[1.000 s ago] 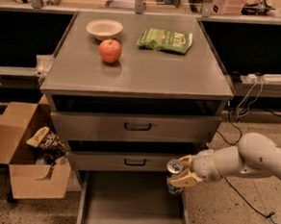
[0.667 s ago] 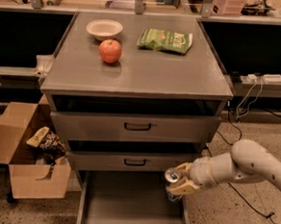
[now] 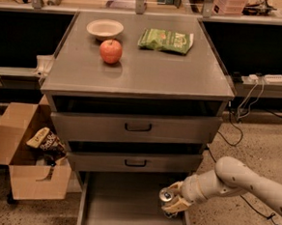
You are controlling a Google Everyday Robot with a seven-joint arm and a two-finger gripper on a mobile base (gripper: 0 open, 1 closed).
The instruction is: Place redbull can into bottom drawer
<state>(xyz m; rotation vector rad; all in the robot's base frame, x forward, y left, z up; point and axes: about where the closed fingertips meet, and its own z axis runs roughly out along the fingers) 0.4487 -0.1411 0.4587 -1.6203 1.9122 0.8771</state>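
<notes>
- Speckled floor (image 3: 255,142) runs under and around a grey metal cabinet (image 3: 143,73), w/ dark bench shelving behind it.
- On cabinet top, back left: pale bowl (image 3: 105,28). Red apple (image 3: 110,51) sits just in front of it, not touching.
- Cabinet top, back right: green snack bag (image 3: 166,40), lying flat, well apart from the apple.
- Cabinet front: top drawer (image 3: 137,128) and middle drawer (image 3: 135,162), each w/ a dark handle; both stand a little way out.
- Bottom drawer (image 3: 120,207) at cabinet base is pulled right out toward the camera. It's a wide shallow tray, flat floor showing.
- Robot arm (image 3: 238,179), white, comes in from the cabinet's lower right side.
- Gripper (image 3: 173,204) is at the cabinet's base, over the right front part of the bottom drawer, just below the middle drawer's front.
- Jaws are clenched round the can (image 3: 166,195). Can is tilted, silver top facing up and left, above the tray's right edge. Can't tell if it touches the drawer floor.
- Left of cabinet, on the floor: open cardboard box (image 3: 20,149) w/ a snack packet (image 3: 44,139) inside.
- Right of cabinet: cables and a power strip (image 3: 265,78) on the bench ledge.
</notes>
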